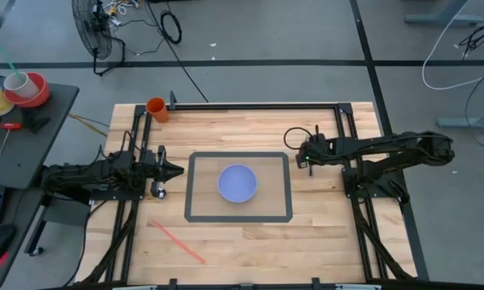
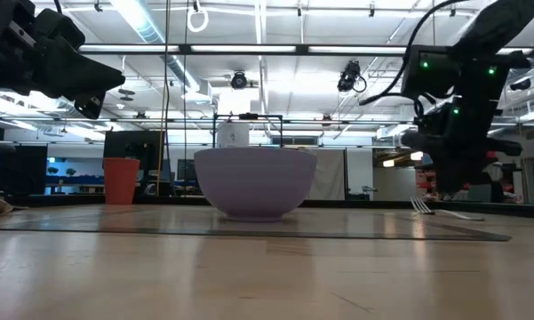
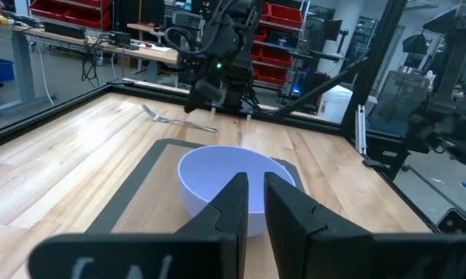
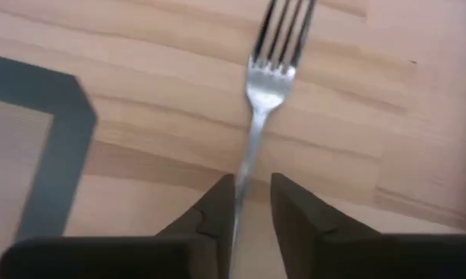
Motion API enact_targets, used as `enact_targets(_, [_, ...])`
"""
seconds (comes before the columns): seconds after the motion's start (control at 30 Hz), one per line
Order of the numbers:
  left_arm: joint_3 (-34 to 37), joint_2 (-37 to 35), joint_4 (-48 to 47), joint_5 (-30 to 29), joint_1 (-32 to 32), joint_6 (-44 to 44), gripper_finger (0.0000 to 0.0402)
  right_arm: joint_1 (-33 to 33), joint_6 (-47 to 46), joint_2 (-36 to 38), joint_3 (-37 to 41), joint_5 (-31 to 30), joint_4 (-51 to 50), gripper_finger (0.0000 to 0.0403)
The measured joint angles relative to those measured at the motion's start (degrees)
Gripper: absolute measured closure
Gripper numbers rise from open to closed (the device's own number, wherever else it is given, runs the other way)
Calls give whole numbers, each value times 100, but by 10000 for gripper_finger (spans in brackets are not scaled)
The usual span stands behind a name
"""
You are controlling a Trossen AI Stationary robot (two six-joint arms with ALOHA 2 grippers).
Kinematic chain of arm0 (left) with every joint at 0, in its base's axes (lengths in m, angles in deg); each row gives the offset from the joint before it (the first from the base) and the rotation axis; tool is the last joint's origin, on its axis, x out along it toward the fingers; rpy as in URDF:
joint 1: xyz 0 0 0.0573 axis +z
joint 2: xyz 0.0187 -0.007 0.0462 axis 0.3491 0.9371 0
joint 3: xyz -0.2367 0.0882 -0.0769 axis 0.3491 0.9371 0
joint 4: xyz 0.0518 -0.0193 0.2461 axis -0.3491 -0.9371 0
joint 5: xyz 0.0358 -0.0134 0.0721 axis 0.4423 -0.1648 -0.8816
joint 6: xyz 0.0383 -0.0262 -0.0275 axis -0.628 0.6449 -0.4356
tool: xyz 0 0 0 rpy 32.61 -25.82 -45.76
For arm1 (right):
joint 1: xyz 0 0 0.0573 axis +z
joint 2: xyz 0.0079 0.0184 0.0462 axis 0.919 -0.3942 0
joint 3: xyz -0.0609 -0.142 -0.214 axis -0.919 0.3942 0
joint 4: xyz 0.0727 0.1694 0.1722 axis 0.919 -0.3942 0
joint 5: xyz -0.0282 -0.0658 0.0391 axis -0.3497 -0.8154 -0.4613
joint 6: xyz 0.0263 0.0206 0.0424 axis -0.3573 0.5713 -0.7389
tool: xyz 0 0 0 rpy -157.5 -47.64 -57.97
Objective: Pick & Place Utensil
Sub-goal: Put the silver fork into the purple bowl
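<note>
Right gripper (image 4: 252, 203), fingers nearly shut around the fork (image 4: 265, 93) handle, works by the mat's (image 1: 193, 189) far right corner; it should squeeze squarely before lifting toward the bowl (image 1: 237, 183); left gripper (image 1: 175, 169), shut, waits at the mat's left edge.

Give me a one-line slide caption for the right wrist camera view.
Right tool poised low over the fork lying on the wooden table, handle running between its fingers.

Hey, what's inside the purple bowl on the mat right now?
Nothing shows inside the bowl: from above its inside is bare. The fork lies on the wood outside the mat, its handle between the right gripper's fingers. The left gripper waits beside the mat.
</note>
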Motion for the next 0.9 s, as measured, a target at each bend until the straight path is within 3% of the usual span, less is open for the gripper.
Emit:
enact_targets(0.2, [0, 2, 0, 1, 0, 0, 353, -182, 195, -91, 270, -9, 808, 286])
enact_targets(0.5, [0, 2, 0, 0, 0, 0, 353, -274, 170, -979, 279, -90, 1008, 298])
enact_targets(0.9, [0, 1, 0, -1, 0, 1, 353, -286, -302, -1038, 279, 245, 1074, 365])
